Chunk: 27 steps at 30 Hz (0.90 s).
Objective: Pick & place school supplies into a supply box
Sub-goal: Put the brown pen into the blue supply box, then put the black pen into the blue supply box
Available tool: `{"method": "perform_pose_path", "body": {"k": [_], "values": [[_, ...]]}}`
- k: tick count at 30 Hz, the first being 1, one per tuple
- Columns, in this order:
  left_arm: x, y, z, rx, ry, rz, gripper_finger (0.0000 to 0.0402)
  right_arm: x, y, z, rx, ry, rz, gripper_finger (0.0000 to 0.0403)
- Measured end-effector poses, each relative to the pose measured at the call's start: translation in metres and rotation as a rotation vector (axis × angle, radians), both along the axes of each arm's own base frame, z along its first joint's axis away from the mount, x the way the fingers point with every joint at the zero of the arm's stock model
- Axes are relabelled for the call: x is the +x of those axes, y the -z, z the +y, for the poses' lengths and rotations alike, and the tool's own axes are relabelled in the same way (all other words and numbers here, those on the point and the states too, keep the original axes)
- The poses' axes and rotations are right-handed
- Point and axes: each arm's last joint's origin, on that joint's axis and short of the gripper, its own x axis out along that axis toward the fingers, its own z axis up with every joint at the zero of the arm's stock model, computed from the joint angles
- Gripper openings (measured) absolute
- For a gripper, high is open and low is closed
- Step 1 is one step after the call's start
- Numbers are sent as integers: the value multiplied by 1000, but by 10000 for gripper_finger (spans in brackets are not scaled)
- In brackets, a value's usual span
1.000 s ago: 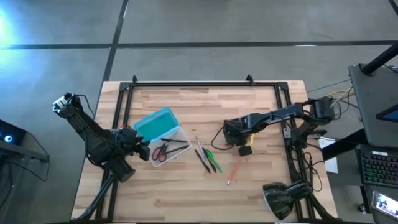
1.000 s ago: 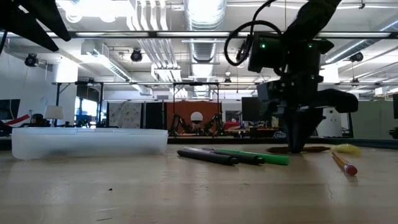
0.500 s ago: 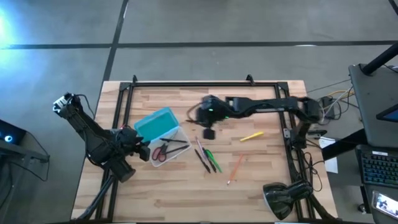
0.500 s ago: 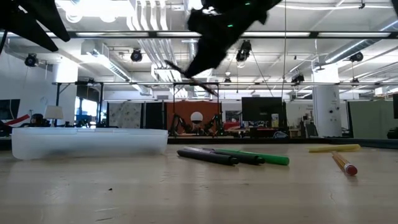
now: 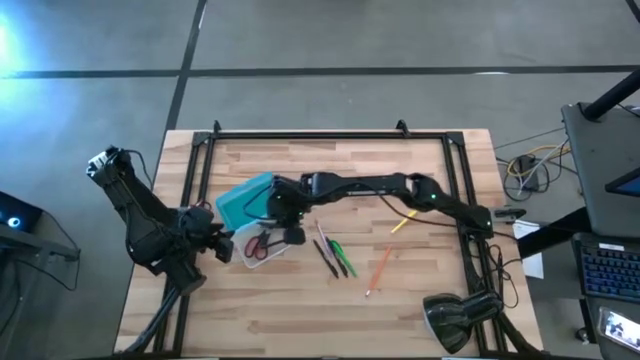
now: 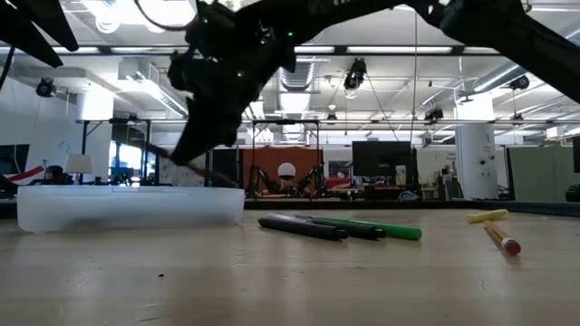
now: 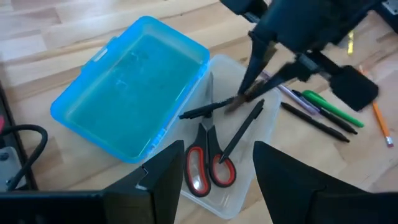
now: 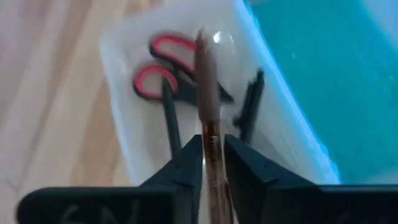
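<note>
The supply box lies open at the table's left: turquoise lid and whitish tray. In the tray lie red-handled scissors and two dark pens. My right gripper hangs over the tray, shut on a thin brown stick. My left gripper waits open and empty just left of the box. On the table right of the box lie dark pens, a green marker, an orange pencil and a yellow stick. My right gripper pinches the brown stick between its two fingers at a point along its shaft. The stick runs along the fingers and juts out past their tips. The fingers slant down from the table's right. The stick is tilted and lifted, its free end over the tray.
A black frame runs round the tabletop. A dark lamp-like object stands at the near right corner. Bare wood lies near the front edge.
My right gripper has risen from the table beside the yellow stick and swung toward the table's left edge, carrying the thin brown stick. It has then come down over the box's tray. My left gripper has shifted slightly.
</note>
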Motion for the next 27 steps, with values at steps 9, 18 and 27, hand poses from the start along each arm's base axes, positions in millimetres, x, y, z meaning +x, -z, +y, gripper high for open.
{"method": "perform_pose_path", "body": {"k": [9, 18, 27], "values": [[0, 3, 1, 22, 19, 14, 177, -10, -15, -2, -17, 13, 117, 159], [54, 32, -13, 168, 507, -37, 177, -76, -57, 0, -151, 73, 185, 182], [129, 44, 34, 282, 788, -65, 177, -185, -74, 4, -252, 243, 118, 183]]}}
